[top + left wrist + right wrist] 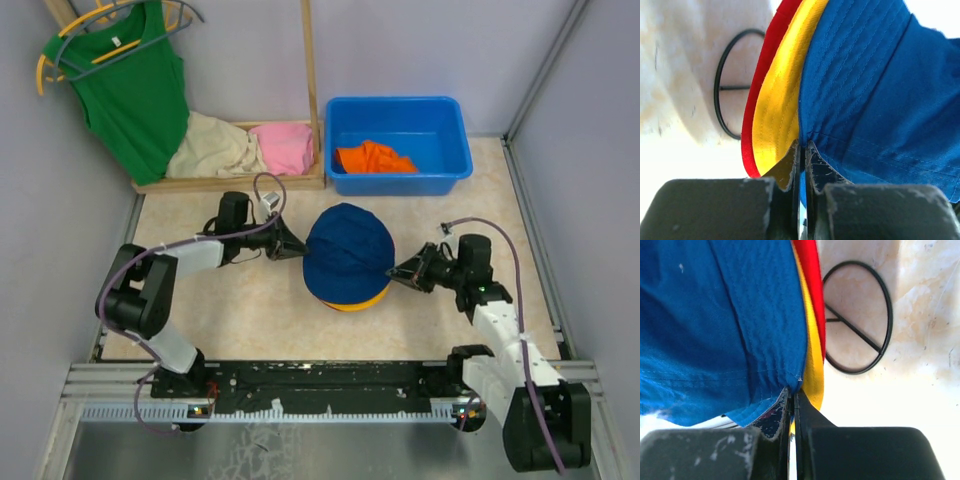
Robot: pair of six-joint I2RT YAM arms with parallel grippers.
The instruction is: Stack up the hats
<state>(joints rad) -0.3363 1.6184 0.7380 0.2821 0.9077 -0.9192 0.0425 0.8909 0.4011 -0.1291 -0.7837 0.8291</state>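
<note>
Middle of the tabletop: three hats lie here, one upon the other, as a stack between the two grippers.
Navy hat [348, 250]: on top of the stack, with the round crown upward. The cloth is deep blue and has rows of stitching along the brim. From above it covers nearly all of the hats below it.
Yellow-orange hat [352, 303]: directly under the navy hat. From above only a thin arc of its brim shows, on the side toward the near edge.
Red hat [760, 100]: the lowest of the three. It shows only as a narrow red edge under the yellow brim.
Bright orange cloth [375, 158]: crumpled inside the blue bin [395, 103] at the far edge, toward the far right corner, well apart from the stack.
Left gripper [298, 250]: at the left side of the stack. The jaws are closed to a thin slit and the brim of the navy hat is pinched in it. The yellow brim lies against one finger.
Right gripper [392, 272]: at the right side of the stack. The jaws are also closed to a thin slit, gripping the navy brim, and the yellow brim is just beside them.
Black wire ring [855, 330]: on the tabletop below the brims, with a bar across it, partly hidden by the hats.
Far left corner: a green tank top [135, 90] hangs on a hanger. Below it, beige clothes [212, 148] and pink clothes [285, 147] lie side by side.
</note>
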